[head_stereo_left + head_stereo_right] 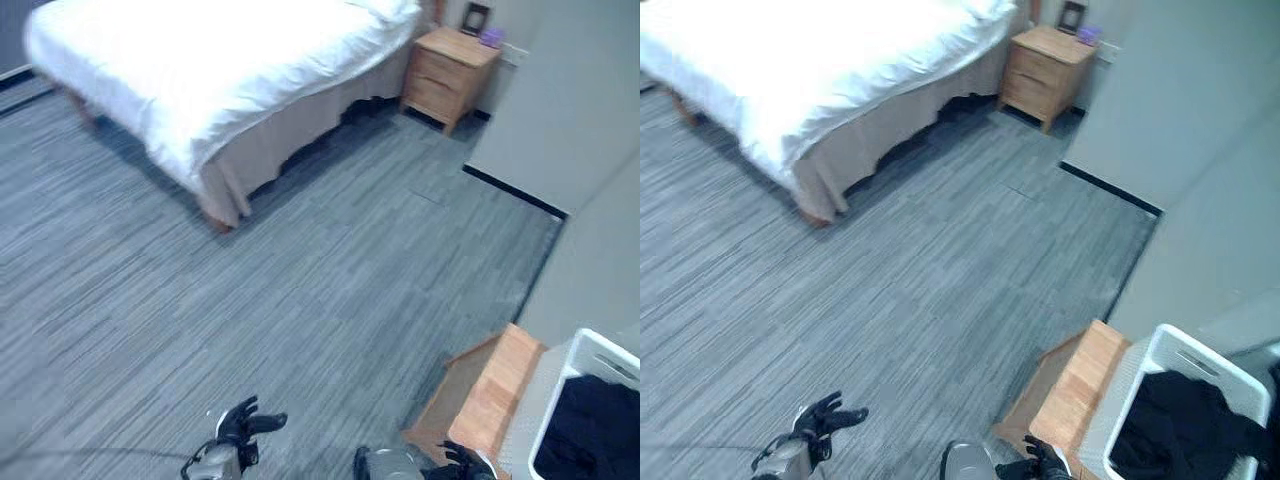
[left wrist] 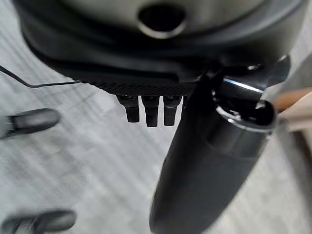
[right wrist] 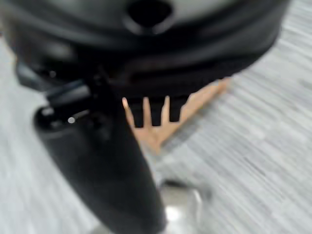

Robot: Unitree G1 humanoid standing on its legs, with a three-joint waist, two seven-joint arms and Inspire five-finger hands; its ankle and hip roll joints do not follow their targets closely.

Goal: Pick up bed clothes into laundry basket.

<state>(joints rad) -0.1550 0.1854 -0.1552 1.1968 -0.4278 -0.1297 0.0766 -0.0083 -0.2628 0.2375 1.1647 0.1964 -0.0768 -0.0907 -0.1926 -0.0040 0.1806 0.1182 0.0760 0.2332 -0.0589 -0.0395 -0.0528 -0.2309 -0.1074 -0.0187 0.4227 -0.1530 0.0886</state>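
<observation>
While open carpet stretches wide between, I see the bed far left, my left hand and right hand both relaxed and empty, dark clothes heaped in the laundry basket far right.
</observation>
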